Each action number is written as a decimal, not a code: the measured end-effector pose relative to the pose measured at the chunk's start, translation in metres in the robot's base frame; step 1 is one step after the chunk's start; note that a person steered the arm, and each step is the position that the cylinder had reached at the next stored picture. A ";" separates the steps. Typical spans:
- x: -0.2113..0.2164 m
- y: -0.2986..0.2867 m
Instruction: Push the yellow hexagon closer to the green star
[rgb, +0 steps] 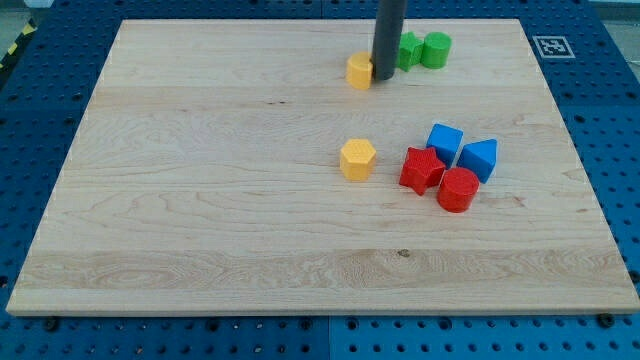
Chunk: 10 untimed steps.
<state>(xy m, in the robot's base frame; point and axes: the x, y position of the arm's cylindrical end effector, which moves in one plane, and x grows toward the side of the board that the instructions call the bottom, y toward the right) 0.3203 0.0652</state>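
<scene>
A pale wooden board (200, 200) rests on blue perforated table (40, 100).

All we show of ourselves is a straight dark rod, charcoal-grey, round and smooth, with a faint lighter sheen down one side. It carries no visible markings, screws or cables, and my tip (384, 78) ends bluntly.

- Find my tip (384, 77) near the worktop's (200, 200) top edge, between two blocks (360, 71), (408, 50).
- Find the hexagon (357, 159) mid-worktop, left of a four-block cluster (447, 165).
</scene>
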 end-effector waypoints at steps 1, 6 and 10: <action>0.041 -0.041; 0.157 0.011; 0.134 -0.071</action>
<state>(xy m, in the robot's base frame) 0.4544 -0.0057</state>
